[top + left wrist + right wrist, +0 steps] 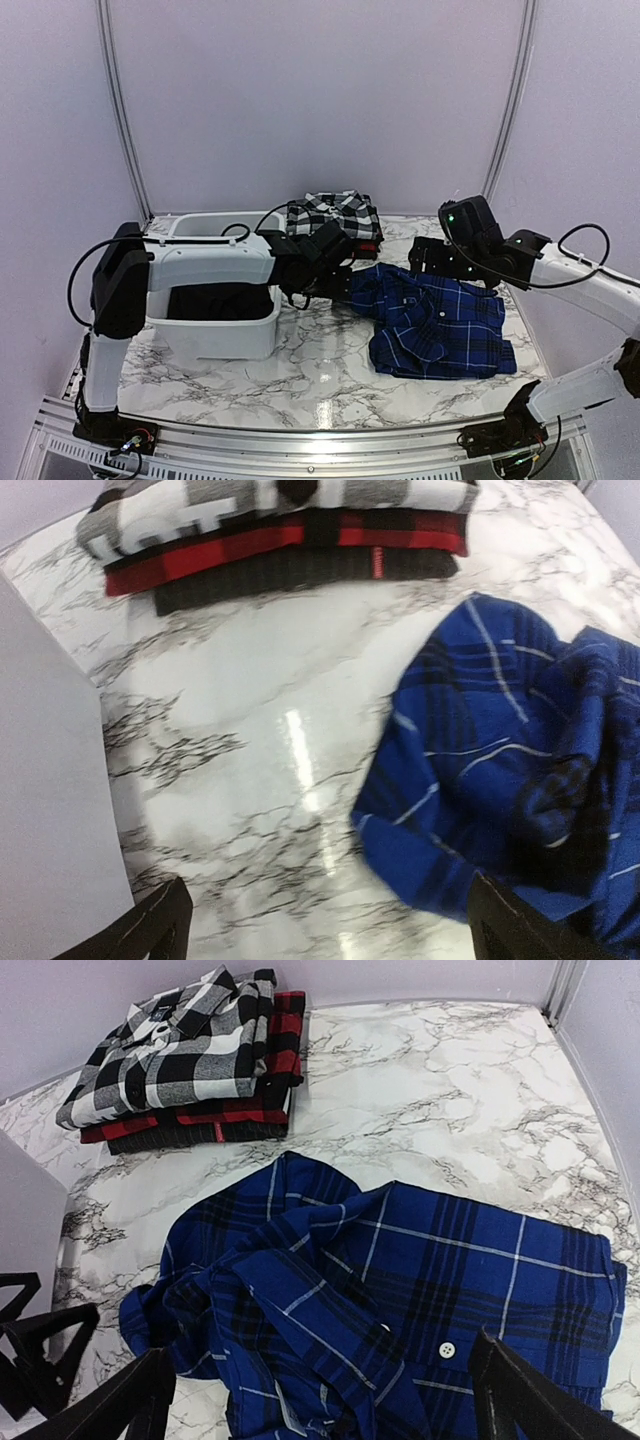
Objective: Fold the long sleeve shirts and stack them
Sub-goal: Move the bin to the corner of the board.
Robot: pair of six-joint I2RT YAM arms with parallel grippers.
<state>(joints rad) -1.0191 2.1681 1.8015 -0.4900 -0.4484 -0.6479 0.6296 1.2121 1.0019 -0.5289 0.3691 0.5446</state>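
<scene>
Blue shirt (400, 1290) (rumpled) lies beneath right gripper (322, 1352).

Your white marble-veined table (300, 385), pale lilac walls (320, 100) on three sides of you, curved grey poles (120, 110) at the back corners, metal rail (300, 440) along your near edge, soft glare on the tabletop

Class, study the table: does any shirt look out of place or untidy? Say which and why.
The blue plaid shirt lies crumpled and unfolded on the table, apart from the neatly folded stack beyond it.
</scene>
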